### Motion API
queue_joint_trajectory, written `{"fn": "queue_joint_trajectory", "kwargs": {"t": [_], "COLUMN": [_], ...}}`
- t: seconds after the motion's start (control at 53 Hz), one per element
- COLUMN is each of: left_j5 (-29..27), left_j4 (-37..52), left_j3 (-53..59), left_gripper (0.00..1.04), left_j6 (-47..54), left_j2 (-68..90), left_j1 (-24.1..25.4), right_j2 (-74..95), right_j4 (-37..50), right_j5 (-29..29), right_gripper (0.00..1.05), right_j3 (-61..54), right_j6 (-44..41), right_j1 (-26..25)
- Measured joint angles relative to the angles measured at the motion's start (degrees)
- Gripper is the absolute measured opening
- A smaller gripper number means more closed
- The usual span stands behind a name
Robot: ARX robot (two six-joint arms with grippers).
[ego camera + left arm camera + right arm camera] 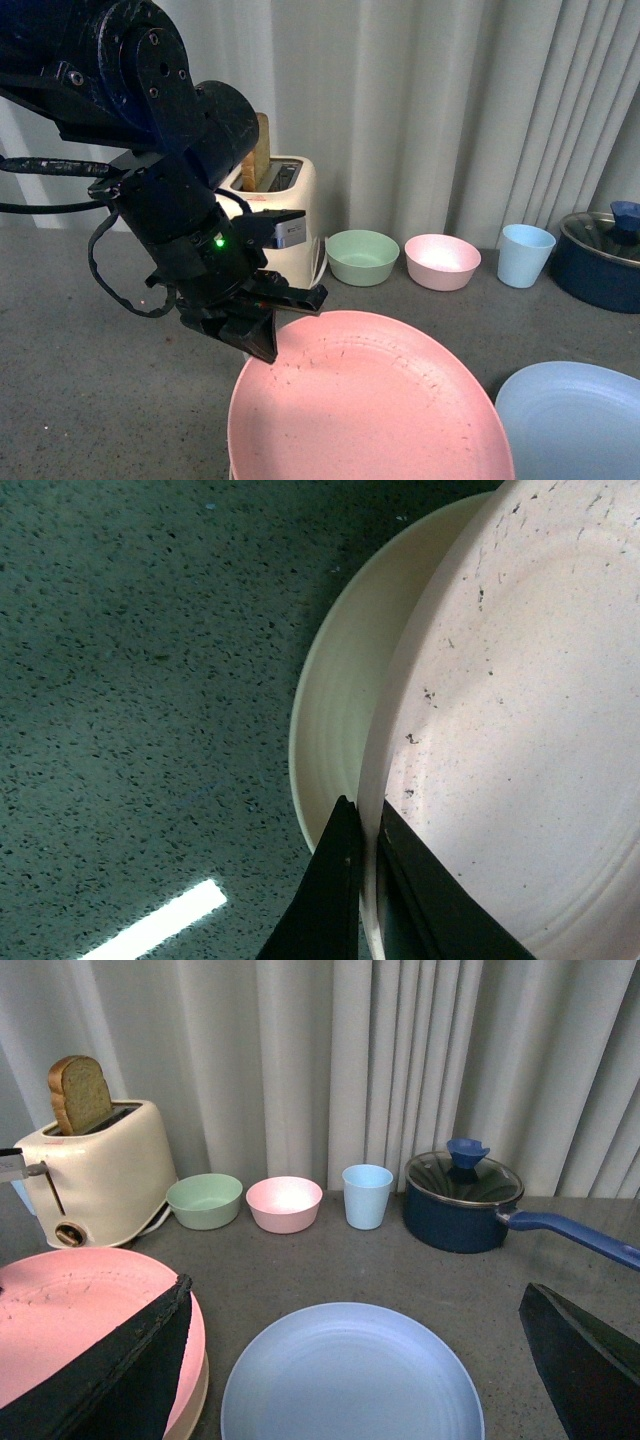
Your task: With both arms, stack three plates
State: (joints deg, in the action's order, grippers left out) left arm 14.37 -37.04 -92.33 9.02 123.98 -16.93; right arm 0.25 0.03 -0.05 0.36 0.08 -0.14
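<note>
My left gripper [262, 335] is shut on the far-left rim of the pink plate [370, 410]. In the left wrist view its two black fingers [340, 880] pinch that rim, and the pink plate [520, 730] hangs tilted just over the cream plate [340, 680] on the table. The light blue plate [575, 420] lies flat to the right. My right gripper [355, 1290] stands open above the light blue plate [350, 1380], fingers wide apart, holding nothing. The pink plate [70, 1310] sits beside its left finger, with the cream plate's edge [197, 1390] showing beneath.
Along the curtain stand a cream toaster [285, 210] with bread in it, a green bowl [362, 256], a pink bowl [442, 261], a light blue cup [525, 255] and a dark blue lidded pot [605, 260]. The pot's handle [570, 1230] points right.
</note>
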Motion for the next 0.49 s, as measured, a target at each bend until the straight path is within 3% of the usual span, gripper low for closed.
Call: {"fn": "queue_joint_trajectory", "kwargs": {"t": [0.491], "left_j5": [-1.0], "left_j4": [1.2], "left_j3": [-0.2], "left_gripper": [0.03], "left_j6": [1.8], "left_j2": [2.9], "left_j1": [0.8], "right_j2": [0.0], "right_j4": [0.0], "right_j5": [0.0], "right_gripper": [0.97], "right_j3": [0.0], "right_j6": [0.0], "right_j1": [0.0]}}
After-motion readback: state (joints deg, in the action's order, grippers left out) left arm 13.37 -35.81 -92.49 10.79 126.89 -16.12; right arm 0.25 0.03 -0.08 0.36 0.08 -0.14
